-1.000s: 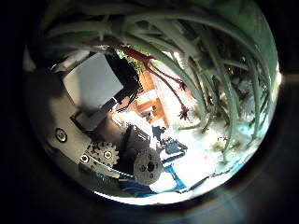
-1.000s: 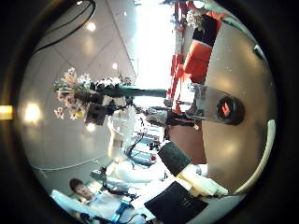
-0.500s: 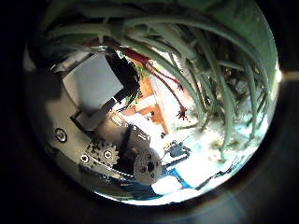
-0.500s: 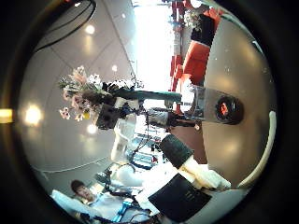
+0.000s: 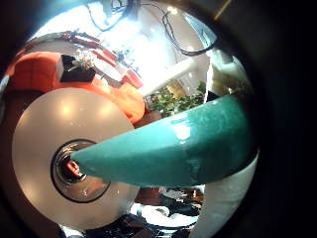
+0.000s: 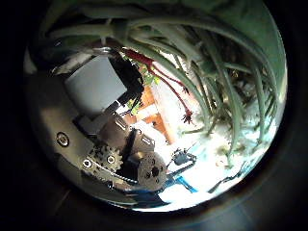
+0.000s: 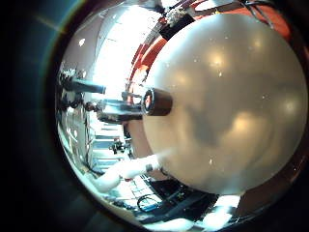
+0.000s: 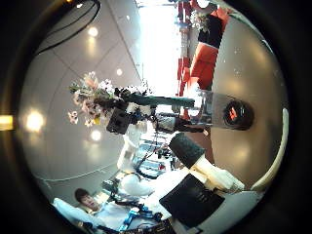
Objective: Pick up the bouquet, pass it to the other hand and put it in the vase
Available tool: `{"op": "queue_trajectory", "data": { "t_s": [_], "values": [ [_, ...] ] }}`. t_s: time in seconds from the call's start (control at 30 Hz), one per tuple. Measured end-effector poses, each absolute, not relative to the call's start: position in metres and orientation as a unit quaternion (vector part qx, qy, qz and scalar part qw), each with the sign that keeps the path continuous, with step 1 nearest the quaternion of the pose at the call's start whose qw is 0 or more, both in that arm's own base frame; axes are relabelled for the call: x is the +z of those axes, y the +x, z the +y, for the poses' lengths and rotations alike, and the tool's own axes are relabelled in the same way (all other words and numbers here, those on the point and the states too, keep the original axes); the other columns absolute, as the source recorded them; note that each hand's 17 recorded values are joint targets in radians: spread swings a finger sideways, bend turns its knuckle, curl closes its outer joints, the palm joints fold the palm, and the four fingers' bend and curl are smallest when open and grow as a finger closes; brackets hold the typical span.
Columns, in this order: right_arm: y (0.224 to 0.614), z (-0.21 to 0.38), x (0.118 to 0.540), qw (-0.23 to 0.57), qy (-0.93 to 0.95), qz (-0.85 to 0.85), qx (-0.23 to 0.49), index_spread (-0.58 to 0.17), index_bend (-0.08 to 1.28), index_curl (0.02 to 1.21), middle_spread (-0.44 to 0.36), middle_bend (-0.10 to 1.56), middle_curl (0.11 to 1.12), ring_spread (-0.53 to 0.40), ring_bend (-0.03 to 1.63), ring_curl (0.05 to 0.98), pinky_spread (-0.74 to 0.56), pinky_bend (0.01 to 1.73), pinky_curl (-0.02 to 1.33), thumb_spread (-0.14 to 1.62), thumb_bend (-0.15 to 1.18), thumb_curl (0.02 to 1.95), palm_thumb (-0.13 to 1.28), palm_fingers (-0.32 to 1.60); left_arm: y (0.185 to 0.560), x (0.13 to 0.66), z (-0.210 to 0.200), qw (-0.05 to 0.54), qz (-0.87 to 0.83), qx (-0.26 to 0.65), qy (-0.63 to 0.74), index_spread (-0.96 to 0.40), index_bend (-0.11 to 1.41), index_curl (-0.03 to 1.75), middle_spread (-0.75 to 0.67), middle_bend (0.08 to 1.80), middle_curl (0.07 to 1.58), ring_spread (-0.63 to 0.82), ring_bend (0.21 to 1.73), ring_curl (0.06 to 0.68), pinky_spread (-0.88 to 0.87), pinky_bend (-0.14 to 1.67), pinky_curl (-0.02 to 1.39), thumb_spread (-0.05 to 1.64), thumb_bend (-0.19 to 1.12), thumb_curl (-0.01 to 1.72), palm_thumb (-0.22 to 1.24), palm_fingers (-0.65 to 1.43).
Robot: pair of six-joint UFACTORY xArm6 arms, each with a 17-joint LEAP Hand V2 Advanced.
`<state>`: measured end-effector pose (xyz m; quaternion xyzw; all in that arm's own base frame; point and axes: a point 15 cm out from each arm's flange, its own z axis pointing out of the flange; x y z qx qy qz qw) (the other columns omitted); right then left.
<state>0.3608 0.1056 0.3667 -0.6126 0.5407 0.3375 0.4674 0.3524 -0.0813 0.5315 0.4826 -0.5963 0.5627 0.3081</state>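
While the round table fills most of the right little finger side palm view, it is bare apart from the vase, which stands upright on it with its mouth clear. A low cushioned seat lies on the far side of the table. The left hand is over the table, just above the vase, with its fingers curled round the bouquet. The stems run close across that palm and point toward the vase, and nothing stands between them and it. The right hand holds nothing, its fingers loosely extended near the table.
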Motion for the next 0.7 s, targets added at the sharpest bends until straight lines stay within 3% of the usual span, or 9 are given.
{"op": "queue_trajectory", "data": {
  "t_s": [0.7],
  "values": [
    [0.363,0.105,0.361,0.466,-0.611,0.541,0.342,-0.367,0.16,0.29,0.027,0.25,0.34,0.142,0.56,0.216,0.39,0.50,0.29,1.02,-0.03,0.46,0.60,0.22,0.350,0.509,-0.076,0.320,-0.585,0.556,0.496,-0.58,1.01,0.99,-0.38,1.38,0.70,-0.36,1.51,0.562,-0.69,1.02,1.22,0.98,-0.02,1.02,0.86,1.14]
  ]
}}
